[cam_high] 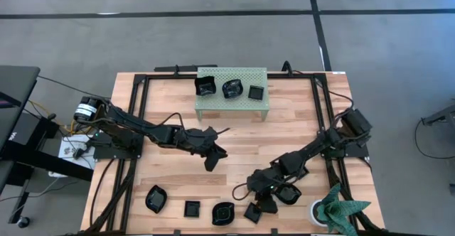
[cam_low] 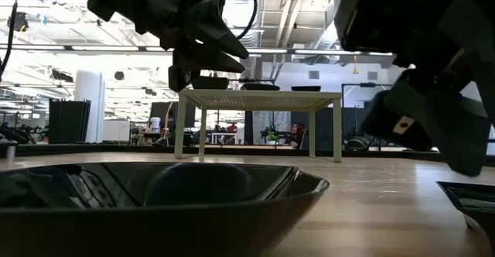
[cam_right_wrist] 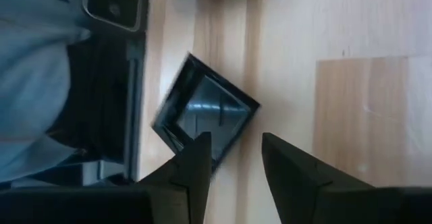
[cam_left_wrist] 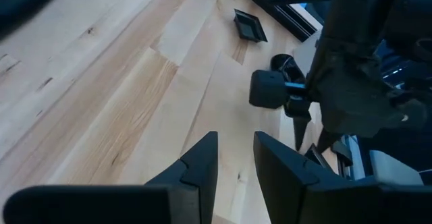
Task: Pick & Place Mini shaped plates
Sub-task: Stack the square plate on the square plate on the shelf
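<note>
Three mini shaped plates sit on the pale green rack (cam_high: pixel 231 102) at the far middle. Several more lie along the table's near edge, among them a leaf-like one (cam_high: pixel 156 198) and a round one (cam_high: pixel 222 212). A small square plate (cam_right_wrist: pixel 206 113) lies flat on the wood, turned like a diamond (cam_high: pixel 252 212). My right gripper (cam_right_wrist: pixel 233 166) hangs open just over it, slanting down, with one finger over its near corner. Another plate (cam_high: pixel 288 193) lies beside that arm. My left gripper (cam_high: pixel 213 156) hovers open and empty over the table's middle (cam_left_wrist: pixel 235 166). My right gripper has one finger (cam_right_wrist: pixel 196 163) showing over the square plate's near corner (cam_right_wrist: pixel 212 146) and the other finger over bare wood. Whether the finger touches the plate, I cannot tell. The plate lies flat on the table.
A potted plant (cam_high: pixel 334 211) stands at the near right corner, close to my right arm. Black frame rails (cam_high: pixel 138 108) run along the table's sides. A big black dish (cam_low: pixel 155 195) fills the front of the low view. Bare wood (cam_high: pixel 284 136) lies between rack and near row.
</note>
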You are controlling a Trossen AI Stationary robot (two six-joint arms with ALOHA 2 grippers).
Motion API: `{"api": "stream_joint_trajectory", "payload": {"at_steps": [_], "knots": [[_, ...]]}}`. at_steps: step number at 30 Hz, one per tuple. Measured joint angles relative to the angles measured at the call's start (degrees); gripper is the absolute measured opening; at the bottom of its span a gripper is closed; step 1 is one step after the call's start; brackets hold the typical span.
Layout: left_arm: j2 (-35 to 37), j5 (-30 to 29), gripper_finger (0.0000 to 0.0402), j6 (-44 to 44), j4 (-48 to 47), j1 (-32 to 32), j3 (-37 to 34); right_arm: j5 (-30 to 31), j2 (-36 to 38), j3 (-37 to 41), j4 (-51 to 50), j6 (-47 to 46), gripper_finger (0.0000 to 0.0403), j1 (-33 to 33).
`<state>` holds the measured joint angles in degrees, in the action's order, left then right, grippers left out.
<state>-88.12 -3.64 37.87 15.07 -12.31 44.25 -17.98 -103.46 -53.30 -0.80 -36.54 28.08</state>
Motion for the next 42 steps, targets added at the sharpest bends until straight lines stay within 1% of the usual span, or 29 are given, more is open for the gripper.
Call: {"api": "stream_joint_trajectory", "payload": {"at_steps": [4, 7, 10, 12, 16, 21, 23, 27, 29, 33, 34, 39, 42], "knots": [[0.0, 0.0, 0.0097, -0.1, 0.0, -1.0, 0.0, 0.4, 0.0, -0.1, -0.1, -2.9, 0.0128, 0.5], [0.0, 0.0, 0.0097, -0.1, 0.0, -1.7, 0.0, 2.3, 0.0, -0.1, 0.1, -5.1, 0.0128, 1.2], [0.0, 0.0, 0.0097, -0.1, 0.0, -2.3, 0.0, 4.8, 0.0, -0.1, 0.1, -5.6, 0.0127, 2.0], [0.0, 0.0, 0.0097, -0.1, 0.0, -2.5, 0.0, 5.4, -0.1, 0.0, 0.0, -5.7, 0.0127, 2.3], [0.0, 0.0, 0.0097, -0.1, 0.2, -2.5, 0.0, 5.2, -1.5, 0.3, -0.3, -7.6, 0.0128, 2.6], [0.0, 0.0, 0.0097, -0.1, 0.4, -2.5, 0.0, 4.1, -3.8, 0.0, 4.8, -6.7, 0.0122, 2.5], [0.0, 0.0, 0.0097, -0.1, 0.9, -2.5, 0.0, 4.0, -4.2, 0.0, 5.0, -6.0, 0.0118, 2.1], [0.0, 0.0, 0.0097, -0.1, 1.2, -2.4, 0.0, 2.2, -4.5, 0.0, 5.6, -4.9, 0.0095, 1.2], [0.0, 0.0, 0.0097, -0.1, 1.4, -2.4, 0.0, 1.7, -4.6, 0.1, 5.5, -4.9, 0.0073, 0.8], [0.0, 0.0, 0.0097, -0.1, 1.4, -2.4, 0.0, 0.1, -4.6, 0.1, 5.8, -3.3, 0.0014, -0.3], [0.0, 0.0, 0.0097, -0.1, 1.4, -2.4, 0.0, -0.6, -4.5, 0.1, 5.7, -2.8, 0.0008, -0.6], [0.0, 0.0, 0.0097, -0.1, 1.5, -2.4, 0.0, -1.6, -1.4, 0.2, 4.7, -2.3, 0.0009, -2.8], [0.0, 0.0, 0.0097, -0.1, 1.5, -2.4, 0.0, -1.5, 3.1, 0.2, -0.1, -0.2, 0.0004, -4.1]]}}
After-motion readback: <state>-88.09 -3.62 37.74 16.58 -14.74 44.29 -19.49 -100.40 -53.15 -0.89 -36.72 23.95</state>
